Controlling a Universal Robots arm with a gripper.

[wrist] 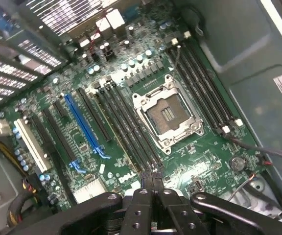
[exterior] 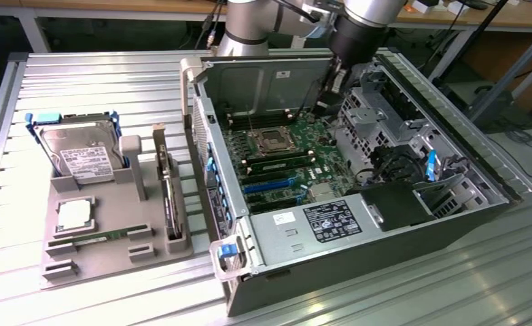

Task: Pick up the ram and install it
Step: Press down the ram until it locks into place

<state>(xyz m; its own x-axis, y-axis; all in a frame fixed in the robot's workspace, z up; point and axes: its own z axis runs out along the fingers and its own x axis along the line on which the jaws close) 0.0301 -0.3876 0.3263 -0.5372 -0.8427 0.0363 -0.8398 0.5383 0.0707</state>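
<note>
Apparently getting well along with the job. Holding the gripper (exterior: pixel 324 102) inside the open computer case (exterior: pixel 483 197), above the motherboard (exterior: pixel 316 170), at about one o'clock from the empty processor socket (exterior: pixel 270 140) in the exterior view. Pressing the fingers (wrist: pixel 143 196) together in the wrist view, with nothing visible gripped between them, and pointing down over the end of the dark memory slots (wrist: pixel 131 132) beside the socket.

Counting two sticks of memory. Finding the ram (exterior: pixel 279 161) standing in a slot at six o'clock from the socket, seemingly seated already and apart from the gripper. Finding the second ram stick (exterior: pixel 98 238) standing on edge in the grey tray (exterior: pixel 111 261), at nine o'clock from the case, well apart from the gripper.

Judging the pick-up and the seating of one stick as done, going by its place on the board; not being able to confirm latching at both ends.

Counting the rest on the tray:
- one hard drive (exterior: pixel 80 159) at twelve o'clock
- one silver processor chip (exterior: pixel 73 214) near the middle
- one dark expansion card (exterior: pixel 167 193) standing on edge at three o'clock

Counting also one case, one tray and one socket.
</note>
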